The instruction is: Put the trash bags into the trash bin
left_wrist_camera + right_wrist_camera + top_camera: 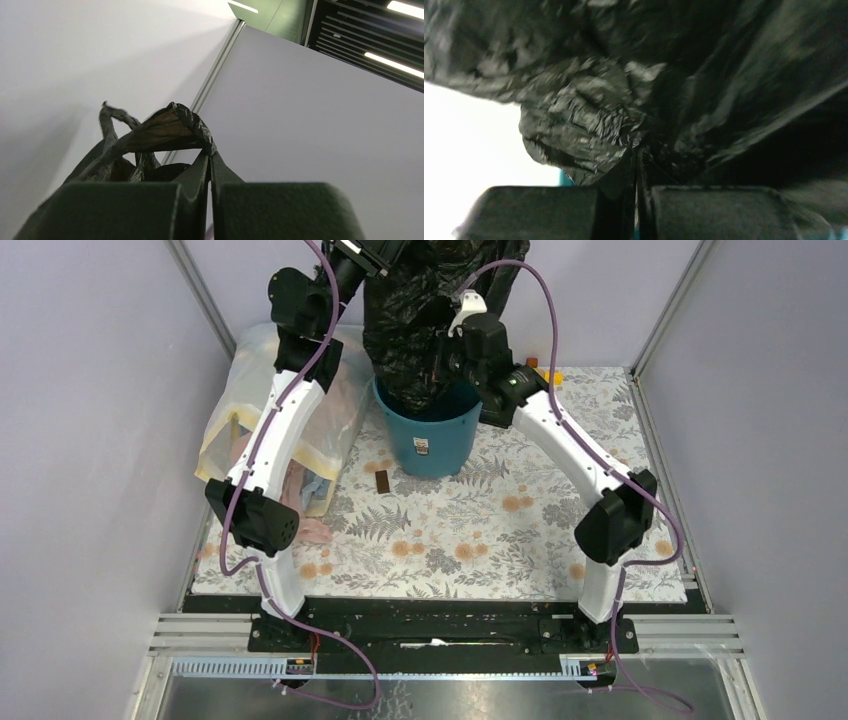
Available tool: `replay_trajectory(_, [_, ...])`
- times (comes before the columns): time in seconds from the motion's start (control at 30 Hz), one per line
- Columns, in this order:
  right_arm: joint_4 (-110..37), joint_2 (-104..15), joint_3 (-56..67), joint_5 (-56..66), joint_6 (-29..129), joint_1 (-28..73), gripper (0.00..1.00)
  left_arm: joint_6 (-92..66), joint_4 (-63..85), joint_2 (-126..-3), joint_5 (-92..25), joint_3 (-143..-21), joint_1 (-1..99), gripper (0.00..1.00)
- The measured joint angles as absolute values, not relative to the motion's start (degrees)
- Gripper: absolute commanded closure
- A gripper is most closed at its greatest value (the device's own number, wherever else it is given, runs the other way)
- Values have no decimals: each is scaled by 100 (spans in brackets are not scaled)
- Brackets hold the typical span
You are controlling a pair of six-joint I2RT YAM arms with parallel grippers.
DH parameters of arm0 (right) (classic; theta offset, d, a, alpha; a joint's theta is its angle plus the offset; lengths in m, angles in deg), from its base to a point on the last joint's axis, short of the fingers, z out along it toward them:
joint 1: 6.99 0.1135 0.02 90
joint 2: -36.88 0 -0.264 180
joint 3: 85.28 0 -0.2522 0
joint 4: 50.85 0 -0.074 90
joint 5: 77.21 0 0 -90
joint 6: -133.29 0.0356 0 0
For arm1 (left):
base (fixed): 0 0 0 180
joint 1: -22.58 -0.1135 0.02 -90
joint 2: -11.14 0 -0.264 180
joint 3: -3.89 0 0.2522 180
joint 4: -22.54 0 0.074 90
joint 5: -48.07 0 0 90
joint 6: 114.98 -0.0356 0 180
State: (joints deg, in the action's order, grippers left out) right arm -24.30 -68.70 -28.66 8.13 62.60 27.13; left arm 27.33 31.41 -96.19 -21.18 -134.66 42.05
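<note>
The black trash bag (415,320) hangs with its bottom end down in the teal trash bin (435,445), over by the table's (520,530) far edge. The left gripper (209,159) is pinched tight on the bag's top edge, and the right gripper (638,157) is clamped on its side. A yellowish bag of clothes (240,390) slumps at the left edge.

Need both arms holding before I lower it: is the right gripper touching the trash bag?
Touching. The right wrist view shows the right gripper closed, with crinkled black plastic of the trash bag pinched between its fingertips.
</note>
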Motion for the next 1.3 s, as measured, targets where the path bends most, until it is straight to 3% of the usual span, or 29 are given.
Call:
replay_trajectory(0.13, [-2065,-7266,-3185,1835,5915,2707,97,2729,3161,-9566,-2094,-13304,4211,100])
replay_trajectory(0.33, [-1857,-7052,-2768,1844,5467,2707,68,2696,3148,-9131,-2021,-12456,4211,100])
replay_trajectory(0.7, [-1440,-5646,-2715,1536,5200,2707,49,2865,3268,-7765,-1945,-10487,4211,100])
replay_trajectory(0.83, [-1179,-5570,-3288,1842,5233,2707,33,2873,3115,-7457,-1943,-10227,4211,100])
replay_trajectory(1.0, [-867,-5572,-3423,2268,5616,2707,33,2880,2758,-6930,-1914,-9764,4211,100])
replay_trajectory(1.3, [-716,-5561,-3229,2834,7211,2707,25,2399,1333,-5678,-1899,-9143,4198,100])
